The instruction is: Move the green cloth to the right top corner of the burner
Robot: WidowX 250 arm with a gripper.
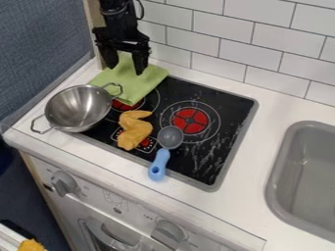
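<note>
The black gripper [125, 69] hangs at the upper left, its two fingers spread apart over the back part of the green cloth [136, 85]. Some of the cloth shows between the fingers; whether the tips touch it I cannot tell. Folded flat, the cloth lies across the back left corner of the black burner top [226, 107] and onto the white counter beside it. It partly covers the left red ring.
A metal pan [77, 108] stands at the left, one handle by the cloth. A yellow-orange wing-shaped toy [134, 130] and a blue-handled spoon [170, 138] lie on the burner top. Behind is the tiled wall [245, 46]; a grey sink [307, 181] is at the right.
</note>
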